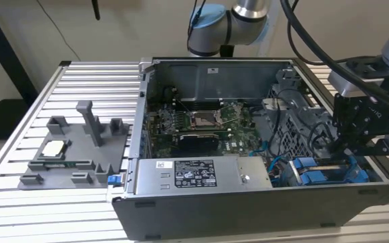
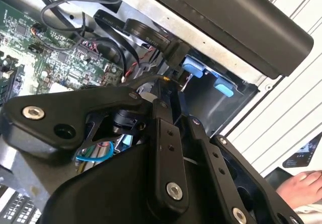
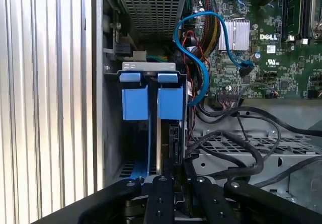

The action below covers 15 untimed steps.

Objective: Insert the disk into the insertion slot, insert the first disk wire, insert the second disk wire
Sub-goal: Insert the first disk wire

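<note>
The gripper (image 3: pixel 176 176) hangs over the slot (image 3: pixel 111 133), in a corner of the case (image 1: pixel 248 215) at the exterior view's right. Its jaws stand almost together; I cannot tell whether they pinch anything. The disk (image 3: pixel 171 103) sits on edge in the slot, just beyond the jaws in the first wrist view, with its blue bracket tabs side by side. A blue cable (image 3: pixel 201 73) loops from the board (image 3: pixel 261 48) down to just beside the disk.

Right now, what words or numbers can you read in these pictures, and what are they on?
Power-supply box label: print too small to read.
Circuit board: white maker's mark, "DELL"; other print too small.
White sticker on case wall: blurred.
</note>
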Tool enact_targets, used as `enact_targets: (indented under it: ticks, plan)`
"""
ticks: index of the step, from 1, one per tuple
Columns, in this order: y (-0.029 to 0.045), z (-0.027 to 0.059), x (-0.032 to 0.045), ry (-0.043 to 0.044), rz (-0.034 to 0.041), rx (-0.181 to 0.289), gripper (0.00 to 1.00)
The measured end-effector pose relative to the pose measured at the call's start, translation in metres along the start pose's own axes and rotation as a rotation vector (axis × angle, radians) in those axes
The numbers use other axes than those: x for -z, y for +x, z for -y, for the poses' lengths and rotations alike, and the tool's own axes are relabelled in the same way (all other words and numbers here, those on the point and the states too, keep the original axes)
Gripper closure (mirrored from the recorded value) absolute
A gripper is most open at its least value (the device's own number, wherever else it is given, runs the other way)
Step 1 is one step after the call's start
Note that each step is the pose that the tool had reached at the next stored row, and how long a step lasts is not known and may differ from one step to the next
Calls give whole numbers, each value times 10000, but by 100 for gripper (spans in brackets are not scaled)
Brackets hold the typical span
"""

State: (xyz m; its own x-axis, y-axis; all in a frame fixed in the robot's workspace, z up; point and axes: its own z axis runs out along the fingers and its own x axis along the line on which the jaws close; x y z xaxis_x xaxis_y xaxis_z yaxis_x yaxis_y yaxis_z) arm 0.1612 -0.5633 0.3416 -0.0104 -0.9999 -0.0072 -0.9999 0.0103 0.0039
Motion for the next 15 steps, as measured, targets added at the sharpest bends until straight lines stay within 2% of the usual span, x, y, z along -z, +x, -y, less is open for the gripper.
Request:
enact_targets:
  ticks: [5,11,13,15]
  plan:
    - [-18,-1,-13,1,-4,-75,81]
    - [-17,-1,-94,1,-20,-82,81]
    - [-18,-1,-106,-1,4,-82,81]
    - [-18,-1,-73,0,14,-90,80]
